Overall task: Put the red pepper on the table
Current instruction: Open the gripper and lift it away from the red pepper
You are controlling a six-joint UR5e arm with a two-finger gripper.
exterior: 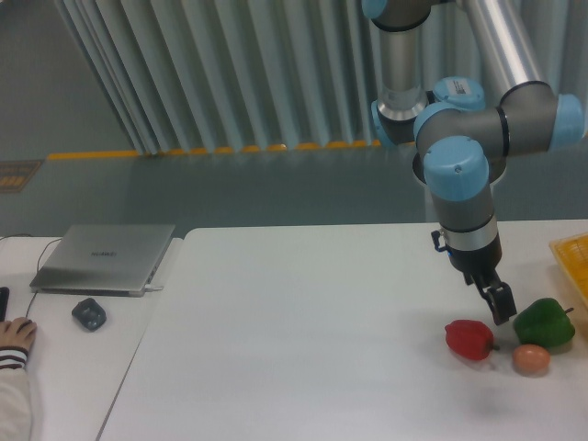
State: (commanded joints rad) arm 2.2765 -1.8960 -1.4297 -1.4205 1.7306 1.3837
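Note:
The red pepper lies on the white table near its right side, with nothing holding it. My gripper hangs just above and to the right of it, turned edge-on to the camera, so one dark finger hides the other. It is open and holds nothing, and a small gap shows between its tip and the pepper.
A green pepper and an orange-brown ball sit right of the red pepper. A yellow object pokes in at the right edge. On the adjoining desk are a grey laptop, a mouse and a person's hand.

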